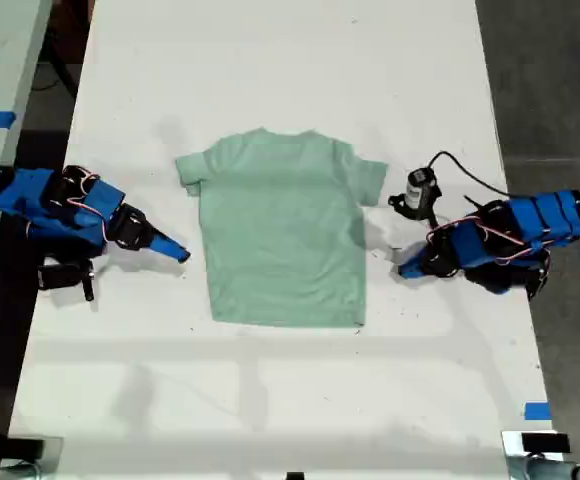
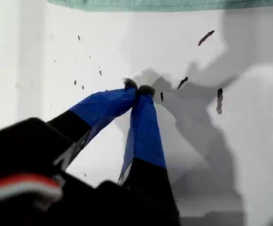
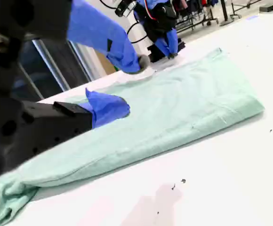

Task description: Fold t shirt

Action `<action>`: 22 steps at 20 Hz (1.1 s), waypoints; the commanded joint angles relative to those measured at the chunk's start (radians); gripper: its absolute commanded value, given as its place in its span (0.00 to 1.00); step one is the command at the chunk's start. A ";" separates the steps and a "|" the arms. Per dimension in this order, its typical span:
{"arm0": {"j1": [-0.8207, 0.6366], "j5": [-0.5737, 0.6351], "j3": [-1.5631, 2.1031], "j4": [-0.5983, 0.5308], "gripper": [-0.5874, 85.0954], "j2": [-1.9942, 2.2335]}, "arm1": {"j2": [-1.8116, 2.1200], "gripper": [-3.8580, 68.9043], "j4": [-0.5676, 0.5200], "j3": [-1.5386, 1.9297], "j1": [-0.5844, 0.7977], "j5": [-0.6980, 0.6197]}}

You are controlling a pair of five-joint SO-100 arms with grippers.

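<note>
Presently the t shirt is lying spread flat on the white table, directly between the two sets of jaws, and no fold is being shown in its body yet. My first gripper is being held with its jaws pressed together, tips touching and nothing between them. The cloth's edge is lying ahead of those tips, near but apart, with bare table in the gap. My second gripper is being held with its jaws parted wide and empty. The near side of the shirt is lying just ahead of and beneath them, and a bunched sleeve is sitting off to one side. The lower jaw is not touching the cloth.

The step in hand is being read as the approach to the shirt's side edges for a first fold. For this to go well, the shut jaws are best opened before the cloth is reached, so that the edge is not being pushed and rucked. One jaw should be slid low along the table under the edge, so that both layers are being pinched rather than only the top one. The crumpled sleeve is likely to be dragged into the fold, so a grip clear of it is being advised
</note>
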 commanded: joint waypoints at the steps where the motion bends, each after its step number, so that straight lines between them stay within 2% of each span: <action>1: -0.008 0.008 0.041 0.002 0.14 0.008 | 0.009 0.07 -0.028 0.046 0.012 -0.015; 3: -0.008 0.008 0.041 0.002 0.14 0.008 | 0.009 0.07 -0.028 0.046 0.028 -0.017; 4: -0.009 0.008 0.041 0.002 0.14 0.008 | 0.009 0.07 -0.028 0.046 0.057 0.032; 5: -0.023 0.008 0.041 0.002 0.13 0.008 | 0.009 0.07 -0.028 0.046 0.078 0.245; 6: -0.063 -0.009 0.041 0.000 0.13 0.009 | 0.009 0.08 -0.028 0.046 0.078 0.525; 7: -0.118 -0.150 0.041 -0.003 0.13 0.018 | 0.011 0.08 -0.032 0.046 0.074 0.658; 8: -0.170 -0.439 0.041 -0.003 0.14 0.018 | 0.012 0.08 -0.043 0.040 0.098 0.681; 9: -0.204 -0.686 0.041 -0.012 0.29 0.018 | 0.012 0.06 -0.043 0.038 0.137 0.695; 10: -0.245 -0.698 0.041 -0.052 0.46 0.018 | 0.012 0.06 -0.043 0.044 0.132 0.670; 11: -0.291 -0.687 0.041 -0.044 0.48 0.018 | 0.012 0.06 -0.054 0.044 0.101 0.747; 12: -0.325 -0.614 0.041 -0.006 0.46 0.018 | 0.012 0.07 -0.032 0.044 0.075 0.914; 13: -0.344 -0.538 0.041 0.000 0.45 0.014 | 0.012 0.06 -0.098 0.031 0.095 0.854; 14: -0.347 -0.526 0.041 -0.002 0.50 0.015 | 0.012 0.09 -0.166 0.008 0.172 0.742; 15: -0.365 -0.565 0.041 -0.003 0.53 0.018 | -0.009 0.18 -0.146 -0.074 0.236 0.690; 17: -0.425 -0.554 0.041 0.000 0.46 0.012 | -0.213 0.33 -0.035 -0.318 0.434 0.571; 18: -0.419 -0.561 0.041 0.000 0.42 0.012 | -0.344 0.38 -0.003 -0.437 0.532 0.508; 20: -0.425 -0.554 0.041 0.002 0.35 0.003 | -0.546 0.46 -0.014 -0.572 0.729 0.388; 21: -0.416 -0.503 0.041 0.000 0.29 0.009 | -0.640 0.49 -0.060 -0.600 0.799 0.342; 22: -0.420 -0.460 0.041 0.000 0.05 0.011 | -0.746 0.50 -0.106 -0.623 0.876 0.307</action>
